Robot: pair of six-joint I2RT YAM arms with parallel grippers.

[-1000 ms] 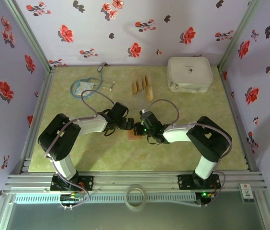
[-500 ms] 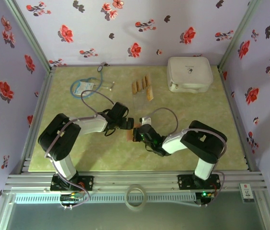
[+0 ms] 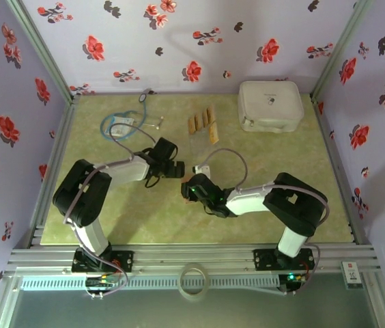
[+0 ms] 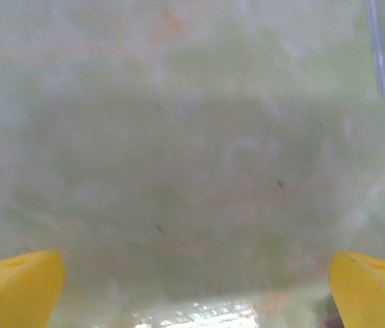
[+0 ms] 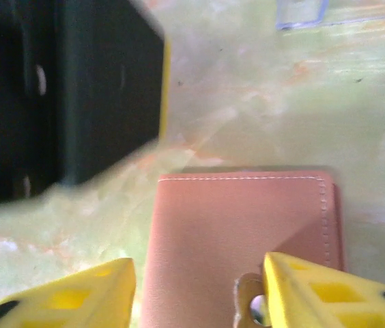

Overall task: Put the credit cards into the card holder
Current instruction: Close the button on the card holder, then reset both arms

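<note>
My right hand (image 5: 198,273) hangs low over the card holder (image 5: 240,225), its fingers partly spread and nothing pinched between them that I can see. The closed reddish-brown wallet lies flat on the table (image 3: 145,219) straight beneath that hand, its stitched far edge just past the fingertips and one fingertip overlapping its right side. My left hand (image 4: 192,287) is spread fully wide and empty over bare table, just to the left of the right hand and a little farther out. Four tan strips in a row lie well beyond both hands, with a white case (image 3: 269,106) off to their right
</note>
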